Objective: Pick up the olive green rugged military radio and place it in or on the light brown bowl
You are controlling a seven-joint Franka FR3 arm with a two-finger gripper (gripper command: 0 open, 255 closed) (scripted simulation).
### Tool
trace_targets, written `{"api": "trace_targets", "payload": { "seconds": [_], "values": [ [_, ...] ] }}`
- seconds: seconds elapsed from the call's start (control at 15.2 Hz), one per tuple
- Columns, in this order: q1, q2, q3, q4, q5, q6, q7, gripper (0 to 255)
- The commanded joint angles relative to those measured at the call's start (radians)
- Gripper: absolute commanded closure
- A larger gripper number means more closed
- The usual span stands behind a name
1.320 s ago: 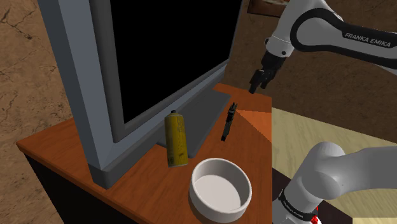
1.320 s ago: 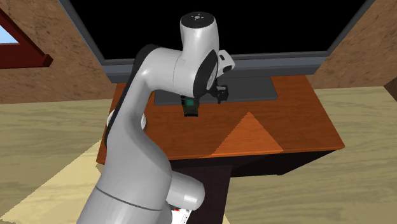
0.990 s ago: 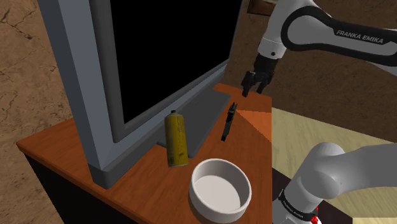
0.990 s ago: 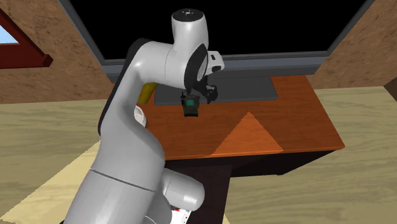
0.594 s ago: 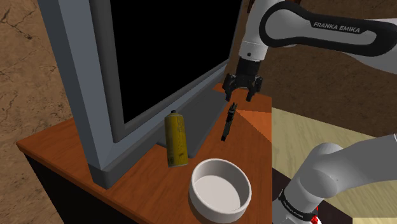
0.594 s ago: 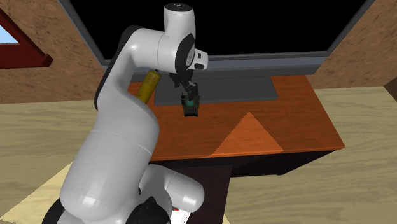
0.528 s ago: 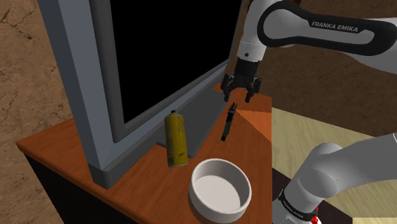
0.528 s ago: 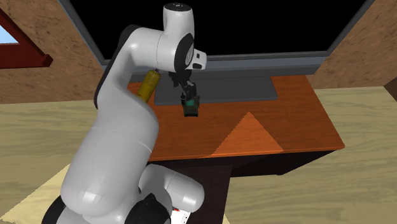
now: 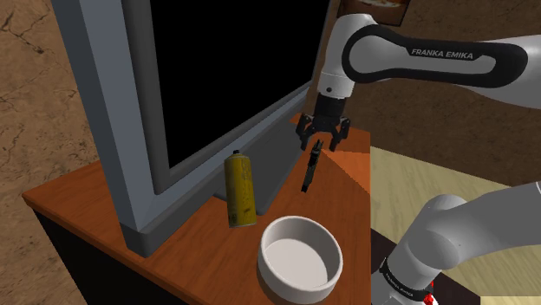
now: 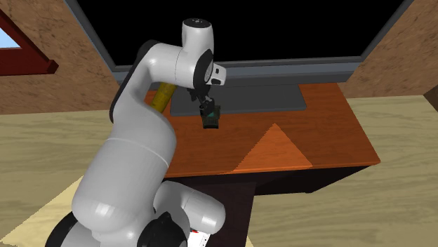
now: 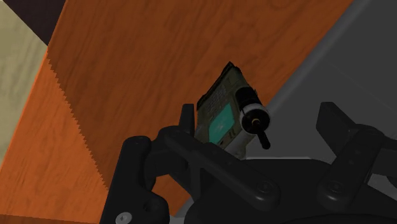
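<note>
The black gripper (image 9: 322, 139) is hovering straight over the radio (image 9: 309, 166), with its jaws standing wide apart and gripping nothing. The radio is standing upright on the wooden table (image 9: 87, 195), and its top end is sitting in the gap between the two fingers (image 11: 335, 127). In the wrist view it is sitting much nearer one finger than the other. I cannot tell whether that near finger is touching it, while the far finger is staying well apart from it. The radio is showing an olive-green case with a teal panel, a pale knob and a short black aerial.

The grey foot of the big screen (image 9: 104, 104) is lying just beside the jaws, on the side of the wider gap. A yellow can (image 9: 240, 189) is standing well apart from the jaws, at the edge of that foot. The bowl (image 9: 301, 260), drawn pale rather than brown, is sitting farther from the jaws than the can is, near the table's edge by the robot's stand, with nothing in it.
</note>
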Motion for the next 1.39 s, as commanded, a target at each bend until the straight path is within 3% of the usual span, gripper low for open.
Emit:
{"api": "trace_targets", "payload": {
  "seconds": [0.0, 0.4, 0.46, 1.06, 1.32],
  "values": [
    [0.001, -0.002, 0.003, -0.011, 0.002, 0.010, 0.002, 0],
    [0.001, -0.002, 0.003, -0.011, 0.002, 0.010, 0.002, 0],
    [0.001, -0.002, 0.003, -0.011, 0.002, 0.010, 0.002, 255],
    [0.001, -0.002, 0.003, -0.011, 0.002, 0.010, 0.002, 255],
    [-0.001, 0.006, -0.001, 0.048, -0.002, -0.041, 0.006, 255]
  ]
}}
